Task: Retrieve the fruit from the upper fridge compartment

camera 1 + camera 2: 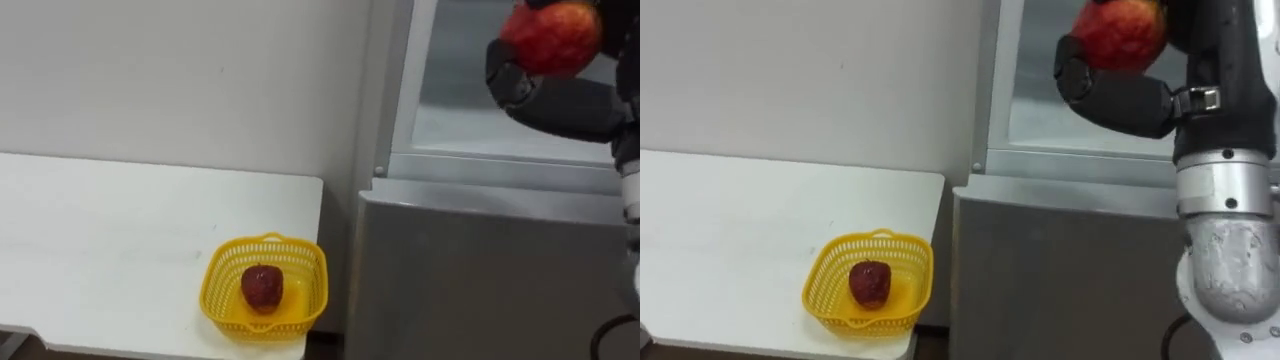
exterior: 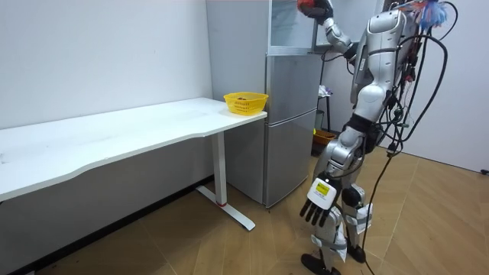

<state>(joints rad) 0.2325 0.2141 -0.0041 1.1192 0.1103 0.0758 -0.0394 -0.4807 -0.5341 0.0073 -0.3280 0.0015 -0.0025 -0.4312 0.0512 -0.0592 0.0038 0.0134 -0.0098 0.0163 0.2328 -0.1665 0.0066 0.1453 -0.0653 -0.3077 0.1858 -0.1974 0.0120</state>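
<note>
A red apple [image 1: 552,35] is held high in front of the open upper fridge compartment [image 1: 470,90], with my right hand [image 1: 560,105] curled round it from below. In the right eye view the same apple [image 1: 1120,30] sits on that hand [image 1: 1118,95]. The room view has me standing upright at the fridge [image 2: 290,130] with the right arm raised to its top part. My left hand [image 2: 317,205] hangs by my thigh with relaxed fingers and holds nothing.
A yellow basket [image 1: 215,292] stands on the white table's [image 1: 120,240] near right corner, beside the fridge, and holds one dark red fruit [image 1: 262,286]. The grey lower fridge door [image 1: 480,270] is closed. Wooden floor spreads behind me.
</note>
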